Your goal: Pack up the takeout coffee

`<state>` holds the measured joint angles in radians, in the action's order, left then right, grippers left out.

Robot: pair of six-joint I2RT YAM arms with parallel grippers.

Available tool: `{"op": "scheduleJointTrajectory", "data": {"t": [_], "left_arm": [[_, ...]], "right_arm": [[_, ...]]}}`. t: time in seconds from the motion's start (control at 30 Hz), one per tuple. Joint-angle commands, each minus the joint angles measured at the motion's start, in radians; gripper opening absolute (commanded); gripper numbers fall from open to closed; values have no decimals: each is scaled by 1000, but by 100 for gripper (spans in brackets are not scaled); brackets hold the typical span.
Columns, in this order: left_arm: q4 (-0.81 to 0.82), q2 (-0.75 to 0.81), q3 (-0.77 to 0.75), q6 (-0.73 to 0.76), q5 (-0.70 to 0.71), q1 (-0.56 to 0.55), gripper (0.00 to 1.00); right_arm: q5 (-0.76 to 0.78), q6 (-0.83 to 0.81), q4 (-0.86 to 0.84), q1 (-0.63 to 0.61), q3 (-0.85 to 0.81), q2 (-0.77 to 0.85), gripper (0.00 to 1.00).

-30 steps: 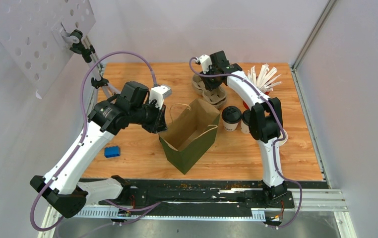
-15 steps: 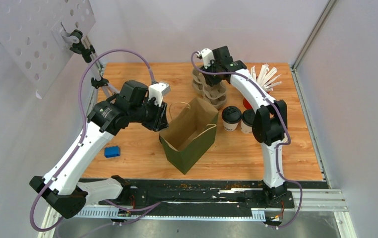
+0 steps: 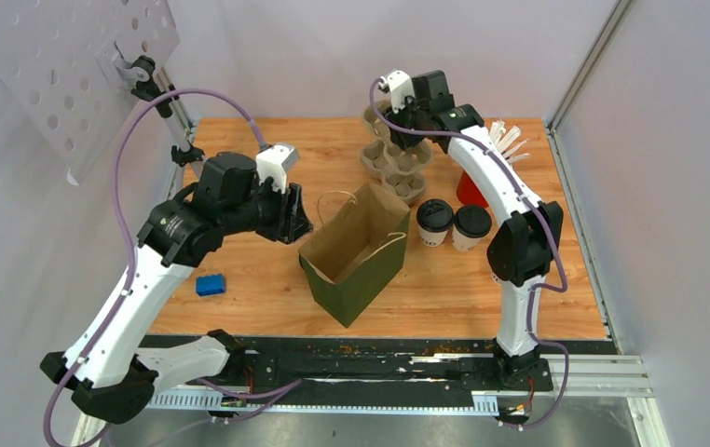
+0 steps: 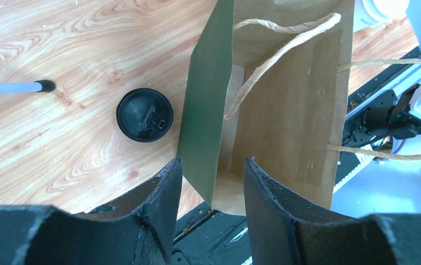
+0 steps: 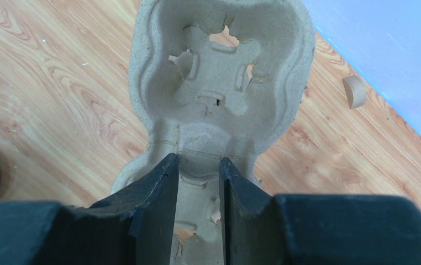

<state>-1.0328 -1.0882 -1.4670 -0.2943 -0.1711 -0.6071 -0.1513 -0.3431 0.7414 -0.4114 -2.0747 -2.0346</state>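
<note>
**On the table: carrier pinched, bag claw loose, coffees parked outside**

Up top, the overhead cam gives the whole layout. The wooden table (image 3: 258, 303) has a paper bag (image 3: 356, 256) standing open in the middle. The left claw (image 3: 297, 223) sits just beside the bag's left edge, fingers spread, gripping nothing. The right claw (image 3: 407, 121) is at the back, clamped on the grey carrier (image 3: 393, 163), which looks tilted. Can't tell if its low end touches the wood.

The first cup (image 3: 434, 222) and second cup (image 3: 471, 225) stand side by side on the table just right of the bag, lids on, not in it. Behind them is a red cup (image 3: 468, 191) of stirrers (image 3: 505, 138). A blue block (image 3: 210, 284) lies well off to the left.

The left wrist cam adds what overhead can't. It looks straight down into the bag (image 4: 285, 110), showing brown inner walls and twisted paper handles. It also catches one black lid (image 4: 144, 115) on the wood beside the green outer wall.

The right wrist cam shows the actual pinch, with both fingers (image 5: 153, 187) squeezing a ridge of the carrier (image 5: 219, 72).
</note>
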Motion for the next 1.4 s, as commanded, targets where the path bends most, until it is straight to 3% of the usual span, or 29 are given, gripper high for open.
{"op": "scheduleJointTrajectory", "data": {"t": [0.0,0.2,0.5,0.57,0.7,0.77,1.07,1.27,1.37], "left_arm": [[2,40,19,-52,40,-3,53],[-98,16,48,-96,49,-3,58],[-2,-16,89,-49,48,-3,59],[16,-45,79,-13,41,-3,54],[115,-62,89,72,-52,-5,26],[179,-64,110,116,-115,-4,18],[463,-70,195,237,-420,-4,15],[618,-119,208,242,-521,-4,11],[638,-160,182,245,-526,-3,19]], "right_arm": [[-6,37,29,-6,-10,132,29],[13,46,103,-6,4,246,29],[-4,100,112,-7,101,474,29],[-35,102,94,-6,148,544,29],[-125,98,7,-6,298,689,29],[-154,95,-29,-6,352,751,28],[-320,42,-114,-7,536,934,29],[-382,26,-177,-7,611,1009,29],[-408,25,-201,-7,629,1026,29]]}}
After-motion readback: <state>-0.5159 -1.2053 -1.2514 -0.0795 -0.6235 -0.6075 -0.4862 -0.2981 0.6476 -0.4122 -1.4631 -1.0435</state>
